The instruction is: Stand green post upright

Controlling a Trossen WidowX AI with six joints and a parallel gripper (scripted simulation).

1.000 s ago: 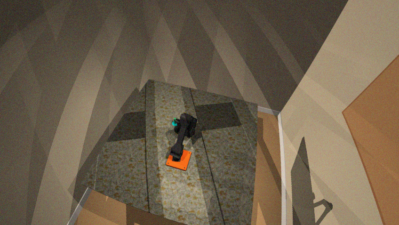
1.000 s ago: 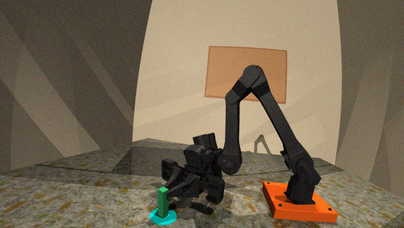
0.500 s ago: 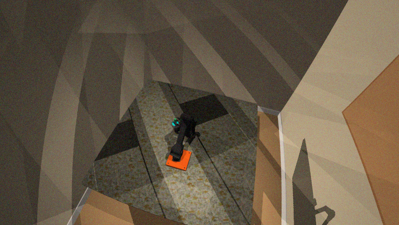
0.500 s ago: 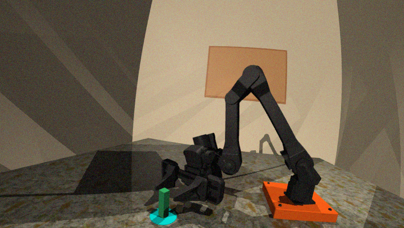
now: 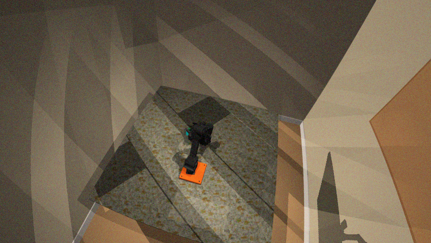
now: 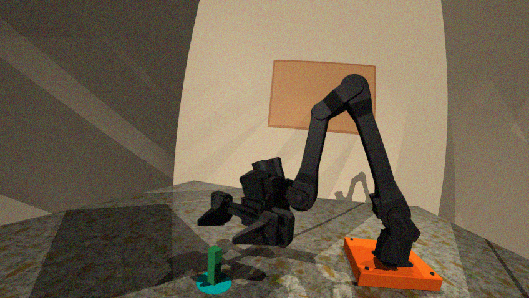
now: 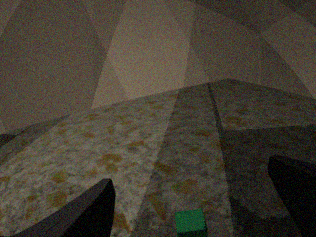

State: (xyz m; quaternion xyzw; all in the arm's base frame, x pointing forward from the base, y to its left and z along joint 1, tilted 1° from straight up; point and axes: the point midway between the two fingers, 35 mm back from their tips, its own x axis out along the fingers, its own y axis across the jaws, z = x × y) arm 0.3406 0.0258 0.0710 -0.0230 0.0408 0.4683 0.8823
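The green post (image 6: 214, 264) (image 7: 190, 221) stands upright on the cyan circle (image 6: 221, 287), with cyan showing around its foot. In the top view only slivers of the post and of the circle (image 5: 187, 133) show beside the arm. My gripper (image 6: 218, 232) (image 7: 195, 178) is open and empty, its two fingers wide apart. It is above the post's top and towards the arm's base in the exterior view. In the wrist view the post's top shows low between the two fingers, touching neither; its lower part and the circle are out of that view.
The arm's orange base plate (image 5: 198, 176) (image 6: 400, 280) sits on the mottled table (image 5: 211, 193) (image 6: 121, 272), to the right of the circle in the exterior view. Shadows of the arm and dark patches fall across the table. No other loose objects show.
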